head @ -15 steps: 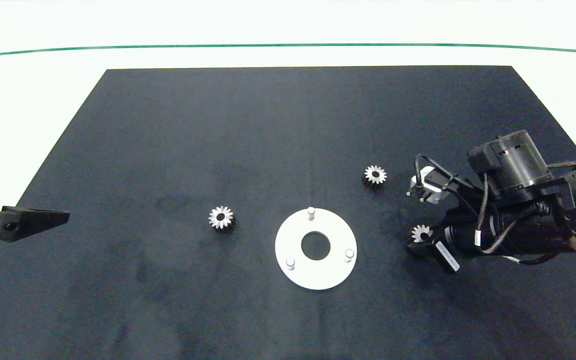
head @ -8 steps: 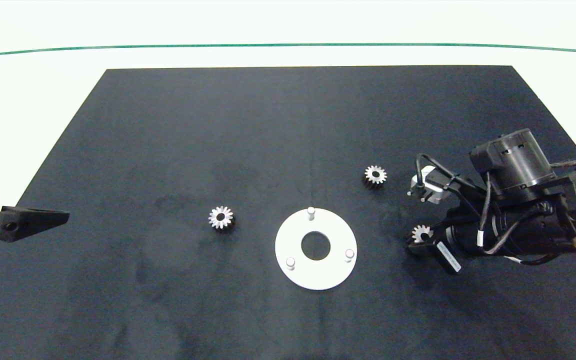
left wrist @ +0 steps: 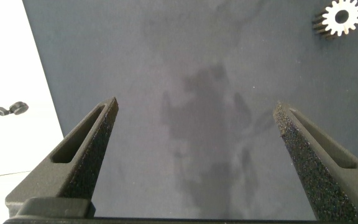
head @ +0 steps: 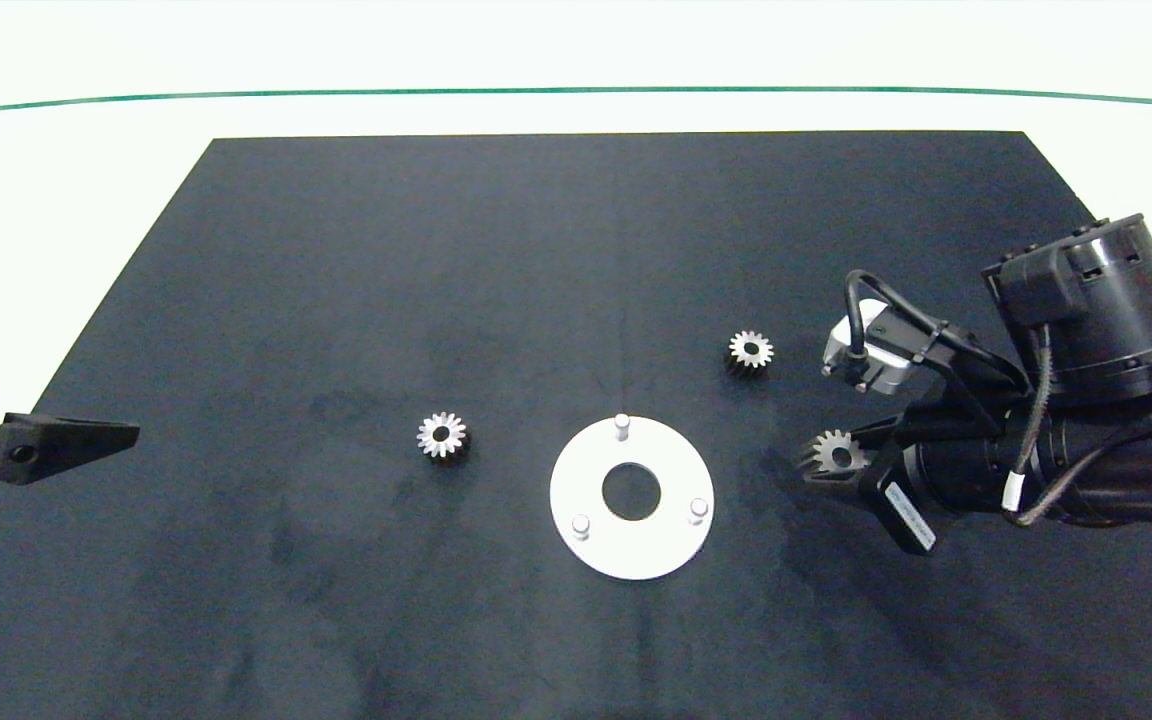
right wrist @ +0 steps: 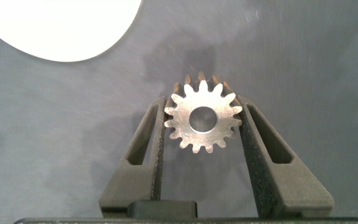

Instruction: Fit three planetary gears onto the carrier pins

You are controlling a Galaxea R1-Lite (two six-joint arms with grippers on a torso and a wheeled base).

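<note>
Holding one gear (right wrist: 202, 121) in my right gripper (head: 833, 458): the two grey fingers (right wrist: 146, 146) are pinched on its toothed rim from either side, the flat silver face and centre hole turned up to the wrist camera. In the head view this held gear (head: 834, 453) sits right of centre, just right of the white disc (head: 632, 554) and apart from it. It is clear of the black mat (head: 576, 250). A curved edge of the disc (right wrist: 61, 31) shows in the wrist picture.

Disc lies flat on the mat, lower centre of the head view. Three carrier pins stand upright on it, all bare: one at its upper edge (head: 621, 425), one lower left (head: 581, 525), one lower right (head: 699, 509).

Two more gears lie loose on the mat. One (head: 751, 351) is up and right of the disc, near the right arm's wrist camera housing (head: 871, 352). The other (head: 442, 436) is left of the disc, apart from it; the left wrist camera also catches it (left wrist: 339, 17).

Left gripper (head: 111, 434) is parked at the left edge of the head view, at the mat's border, fingers (left wrist: 82, 155) spread wide with nothing between them but mat.
</note>
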